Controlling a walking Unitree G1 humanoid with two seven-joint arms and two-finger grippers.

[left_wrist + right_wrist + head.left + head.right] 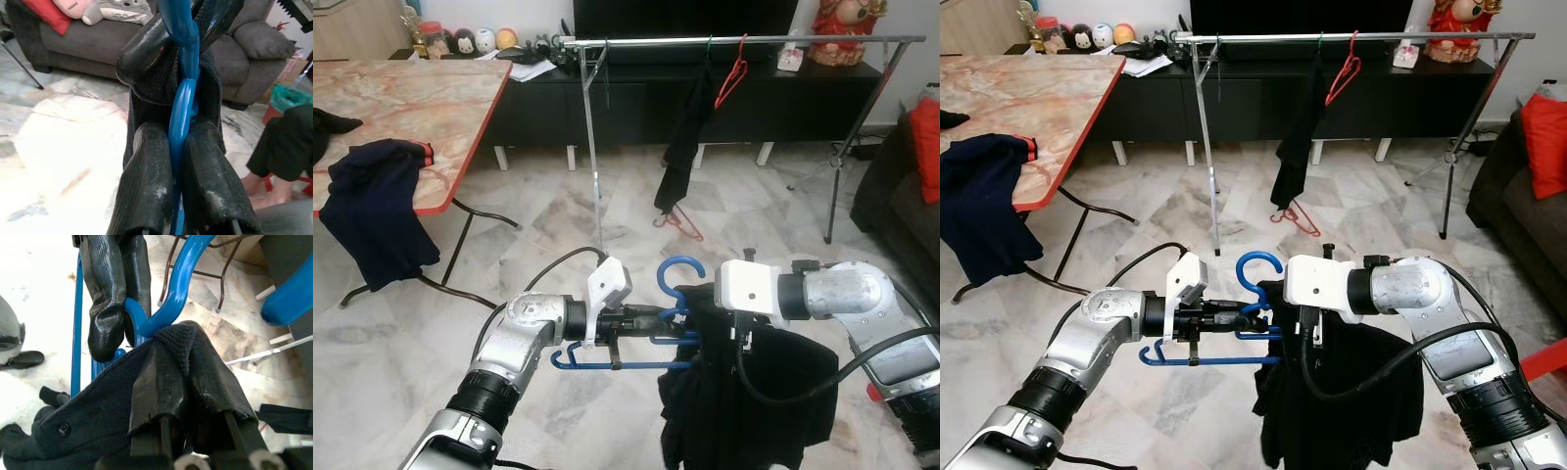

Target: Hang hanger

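Well in front of the clothes rail (744, 40), high over the marble floor (509, 264), your two grippers meet at the blue hanger (680, 269); your left gripper (671, 313) is clamped tight on the hanger's neck just below the hook, fingers (146, 186) pressed to either side of the blue plastic; your right gripper (188, 382), touching it from the other side, is pinched closed on the collar of the black garment (754, 401) draped over that hanger.
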